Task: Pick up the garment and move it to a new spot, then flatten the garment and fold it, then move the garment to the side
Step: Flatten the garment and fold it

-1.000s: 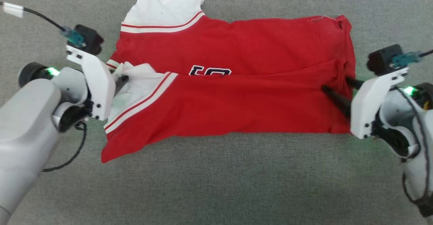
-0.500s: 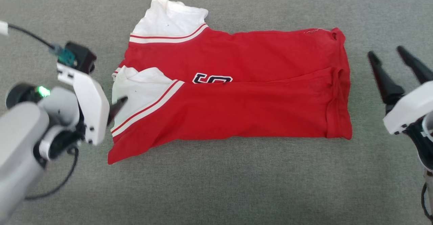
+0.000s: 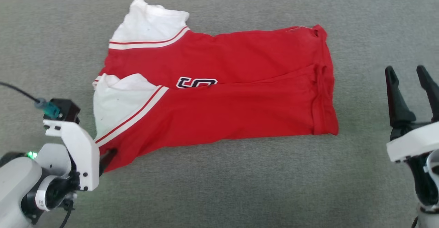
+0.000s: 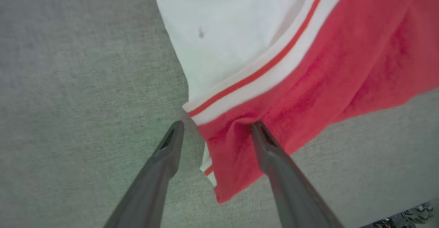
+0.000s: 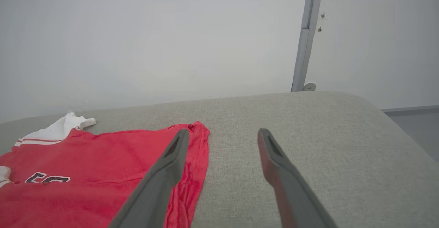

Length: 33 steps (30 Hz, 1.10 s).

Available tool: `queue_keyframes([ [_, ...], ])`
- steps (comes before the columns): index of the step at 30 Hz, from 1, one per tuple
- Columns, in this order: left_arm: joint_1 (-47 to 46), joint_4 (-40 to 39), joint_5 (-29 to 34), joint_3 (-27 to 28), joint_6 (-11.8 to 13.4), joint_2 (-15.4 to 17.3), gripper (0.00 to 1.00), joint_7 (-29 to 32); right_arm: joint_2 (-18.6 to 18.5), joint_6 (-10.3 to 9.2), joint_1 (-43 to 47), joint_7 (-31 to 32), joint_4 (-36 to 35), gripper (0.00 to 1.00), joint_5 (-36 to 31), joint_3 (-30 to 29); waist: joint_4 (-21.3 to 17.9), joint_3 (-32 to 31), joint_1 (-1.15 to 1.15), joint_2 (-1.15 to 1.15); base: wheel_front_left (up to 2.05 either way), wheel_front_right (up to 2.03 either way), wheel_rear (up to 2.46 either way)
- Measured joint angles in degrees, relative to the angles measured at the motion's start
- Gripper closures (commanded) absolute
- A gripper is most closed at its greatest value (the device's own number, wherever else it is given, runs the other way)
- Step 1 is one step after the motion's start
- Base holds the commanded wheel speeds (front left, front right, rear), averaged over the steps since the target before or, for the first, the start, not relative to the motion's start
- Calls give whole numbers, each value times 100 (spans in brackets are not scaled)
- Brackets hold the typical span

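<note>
Garment (image 3: 240,111) folded once, further fold and side move left to do. Left gripper (image 4: 216,127) at garment's corner, right gripper (image 3: 407,71) well beside garment, both spread wide, empty.

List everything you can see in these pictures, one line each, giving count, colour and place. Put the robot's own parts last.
garment: one, bright red with white sleeves, striped trim and dark lettering, lying folded mid-surface
padded surface: one, grey fabric, under the garment
wall: one, pale, behind the surface
upright rail: one, grey, on the wall
cable: one, black, running to the left wrist
left gripper: one, dark fingers, open, astride the garment's near left corner
right gripper: one, dark fingers, open, apart from the garment, to its right
</note>
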Motion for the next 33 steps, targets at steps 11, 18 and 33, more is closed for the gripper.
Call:
queue_keyframes([
  [11,98,623,-385,107,-237,-222,100,25,169,0,380,675,124,0,218,288,-193,25,0,0,0,0,0],
  [18,-138,804,-245,24,-482,-458,100,-13,-188,0,153,1819,650,0,610,758,-35,65,0,0,0,0,0],
  [33,-567,1105,19,-135,-838,-1034,100,-133,-820,-7,-828,3364,1982,100,815,1490,501,199,0,0,0,0,0],
])
